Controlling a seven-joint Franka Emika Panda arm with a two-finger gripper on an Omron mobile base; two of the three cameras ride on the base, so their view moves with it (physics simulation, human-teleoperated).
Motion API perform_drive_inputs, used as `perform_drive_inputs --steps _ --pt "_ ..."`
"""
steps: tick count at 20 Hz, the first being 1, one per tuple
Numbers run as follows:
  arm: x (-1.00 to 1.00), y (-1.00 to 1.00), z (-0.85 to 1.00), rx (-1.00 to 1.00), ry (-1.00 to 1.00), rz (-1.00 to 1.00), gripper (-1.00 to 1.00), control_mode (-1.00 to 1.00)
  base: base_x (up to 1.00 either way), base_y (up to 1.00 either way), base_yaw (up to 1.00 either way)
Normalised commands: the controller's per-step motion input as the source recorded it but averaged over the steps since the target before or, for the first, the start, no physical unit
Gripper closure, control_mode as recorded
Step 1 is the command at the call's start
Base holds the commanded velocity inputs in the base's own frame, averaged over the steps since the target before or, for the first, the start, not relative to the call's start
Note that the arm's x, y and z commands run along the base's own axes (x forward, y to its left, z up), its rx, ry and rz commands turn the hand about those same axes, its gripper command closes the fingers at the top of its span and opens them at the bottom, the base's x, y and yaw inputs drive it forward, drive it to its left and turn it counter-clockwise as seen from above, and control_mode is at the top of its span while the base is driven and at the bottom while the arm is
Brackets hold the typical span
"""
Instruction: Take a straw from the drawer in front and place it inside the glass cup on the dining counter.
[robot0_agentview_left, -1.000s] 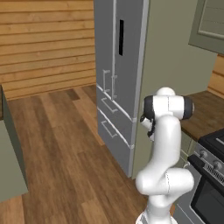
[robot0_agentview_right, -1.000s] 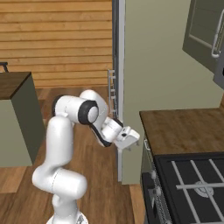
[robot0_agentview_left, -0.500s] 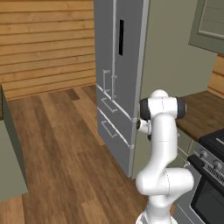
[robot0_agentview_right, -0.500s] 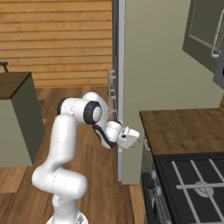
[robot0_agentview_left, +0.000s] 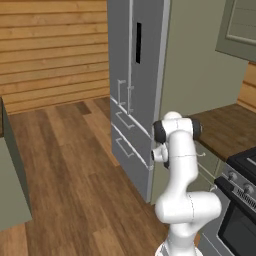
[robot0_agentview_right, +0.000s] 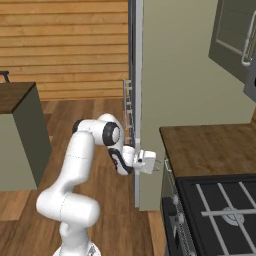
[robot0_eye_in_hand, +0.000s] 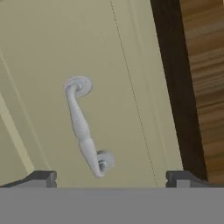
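The pincer stands wide open and empty, facing the silver handle of the drawer, just under the wood top beside the stove. The drawer looks closed, so everything is left: opening it, taking the straw, reaching the cup.

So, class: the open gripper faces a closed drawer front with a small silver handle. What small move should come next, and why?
Probably ease the gripper straight forward until its fingertips straddle the silver handle, then close. The jaws stand wide open, apart from the handle, which sits left of centre between them on the shut drawer, so a slight shift toward it may help.
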Motion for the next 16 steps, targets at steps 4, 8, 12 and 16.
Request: perform_drive_inputs --steps 4,8,12,16 --pt "0.41 -0.27 -0.2 -0.12 0.23 0.0 -1.0 -1.0 0.0 0.0 0.0" --pt "0.34 0.0 -0.41 -0.16 0.27 0.0 -1.0 -1.0 0.0 0.0 0.0" --pt "0.34 -0.05 -0.37 -0.06 0.18 0.0 -1.0 -1.0 0.0 0.0 0.0" --pt "0.32 -0.51 -0.1 0.05 0.01 0.0 -1.0 -1.0 0.0 0.0 0.0"
